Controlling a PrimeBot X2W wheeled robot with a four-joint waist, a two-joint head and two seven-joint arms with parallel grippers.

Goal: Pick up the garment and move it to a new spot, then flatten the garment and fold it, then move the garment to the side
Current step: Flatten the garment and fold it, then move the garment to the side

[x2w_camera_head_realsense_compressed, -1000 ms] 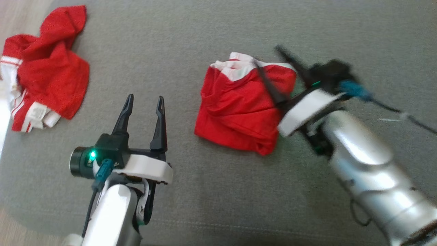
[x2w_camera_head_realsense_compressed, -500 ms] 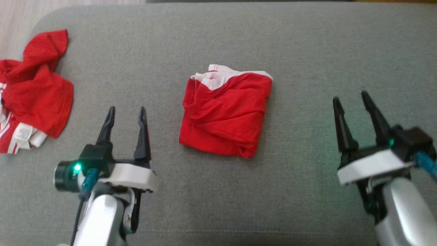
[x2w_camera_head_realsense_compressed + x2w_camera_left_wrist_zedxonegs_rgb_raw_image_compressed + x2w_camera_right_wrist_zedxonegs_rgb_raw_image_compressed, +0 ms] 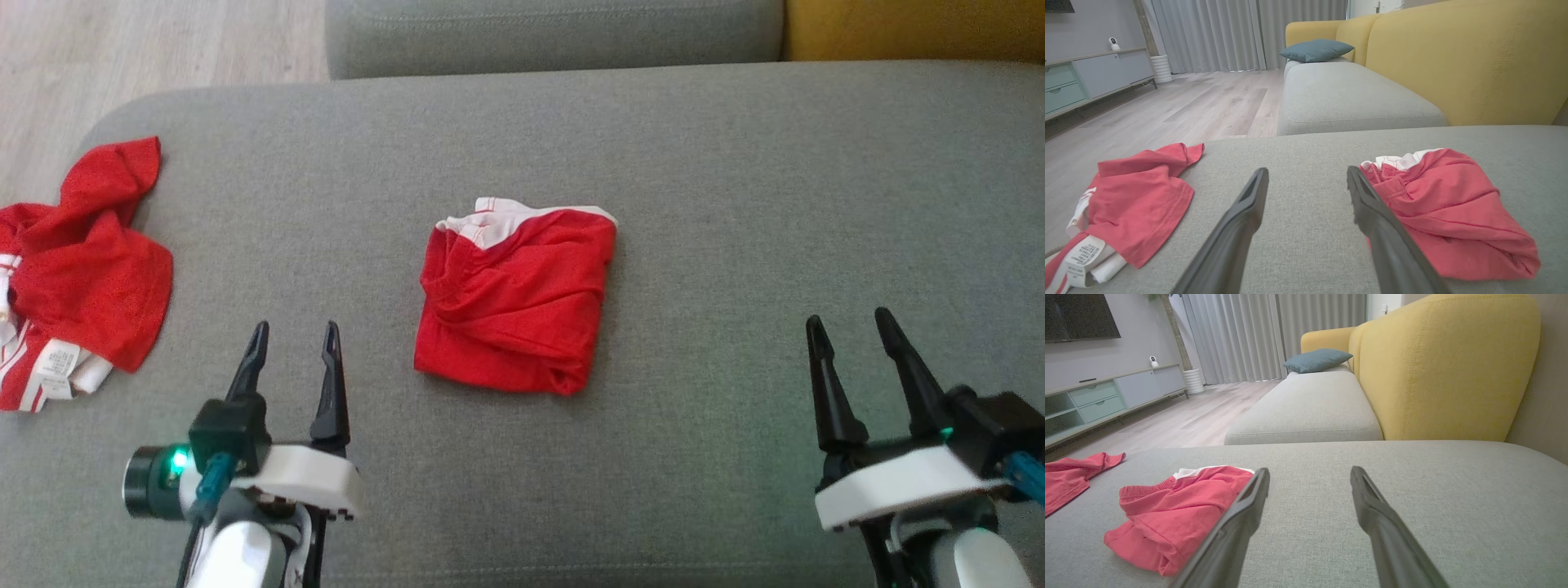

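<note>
Head view: at 9 o'clock a heap (image 3: 82, 269) of red cloth with white trim lies crumpled on the left end of the grey cushion (image 3: 735, 204), partly cut off by the frame edge. At 7 o'clock the left gripper (image 3: 295, 328) stands over bare cushion. Its fingers are apart, point toward 12 and hold nothing. At the centre lies the garment (image 3: 514, 306), red and folded into a rough square, with a white band along its 12 o'clock edge and a thick rolled fold at 6. It lies well apart from the heap, and neither gripper touches it. At 5 o'clock the right gripper (image 3: 847, 318) is also spread and empty, its fingers leaning toward 11.

In the left wrist view the heap sits at 8 o'clock and the garment at 4, partly behind the right-hand finger. In the right wrist view the heap shows at 9 and the garment at 8, partly behind the left-hand finger. Past the cushion, toward 12, come a second grey seat (image 3: 1306, 412), a yellow backrest (image 3: 1445, 371), a blue pillow (image 3: 1316, 359) and wood floor (image 3: 1167, 110).
</note>
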